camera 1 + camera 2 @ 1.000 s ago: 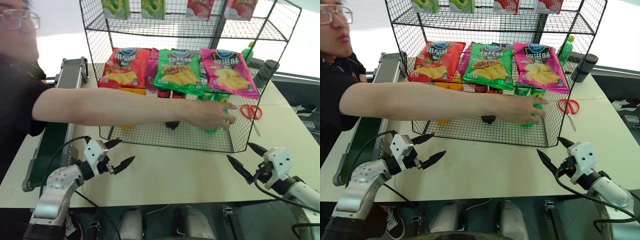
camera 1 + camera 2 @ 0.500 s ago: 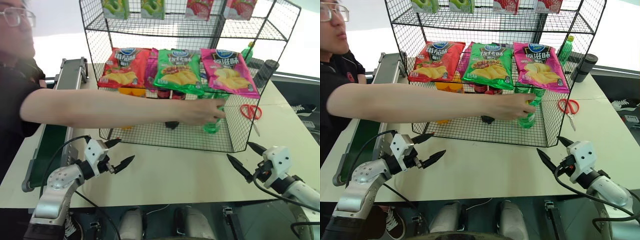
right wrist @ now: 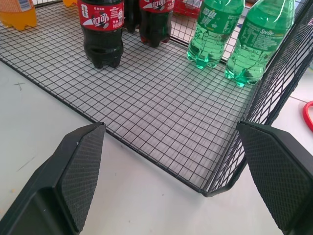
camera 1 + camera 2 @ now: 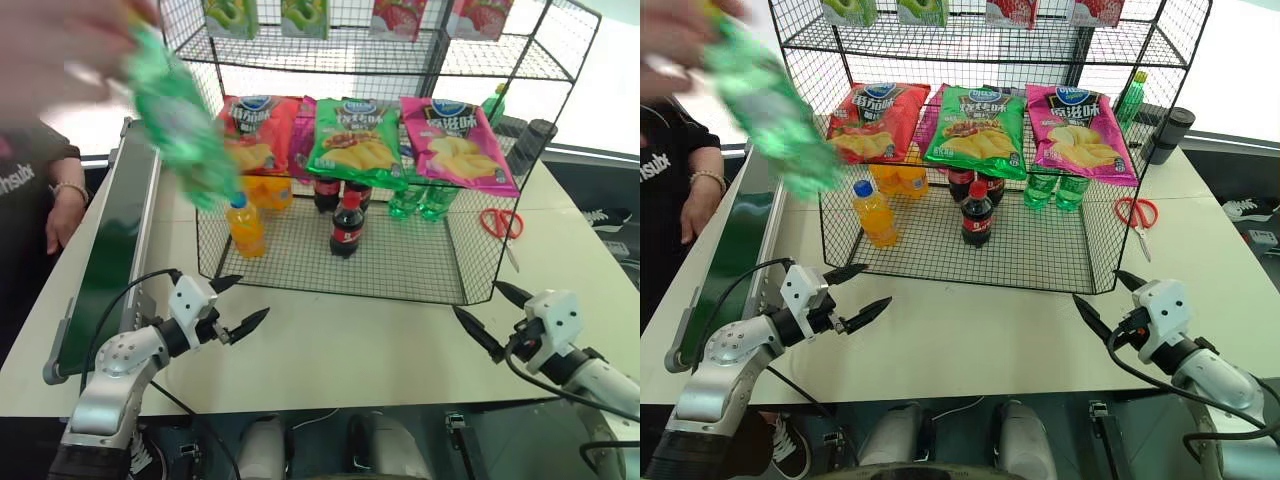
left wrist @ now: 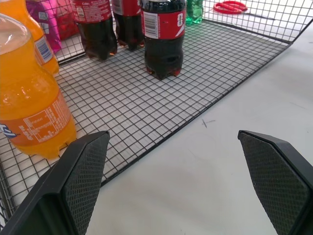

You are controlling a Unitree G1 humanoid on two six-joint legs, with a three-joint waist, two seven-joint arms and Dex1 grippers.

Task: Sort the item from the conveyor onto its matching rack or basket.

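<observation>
**Green bottle carried in a person's hand over the conveyor; both robot hands released**

Head views: The green soda bottle (image 4: 175,125), blurred, is in the air above the far end of the conveyor (image 4: 115,255), gripped at its upper end by a person's hand (image 4: 65,45). Its long axis slants, upper end away from the rack (image 4: 400,150). It lies up and to the left of the left hand (image 4: 232,305), which is judged the nearer; the right hand (image 4: 482,315) is well apart across the worktop (image 4: 350,340). Both hands hover with fingers spread, grasping nothing.

Left wrist view: An orange-drink bottle (image 5: 29,98) and cola bottles (image 5: 161,36) stand on the rack floor; the cola labels are red.

Right wrist view: Two green bottles (image 3: 234,34) stand on the rack's floor by its side wall; one reads "Sprite". The chip bags' print is illegible.
</observation>
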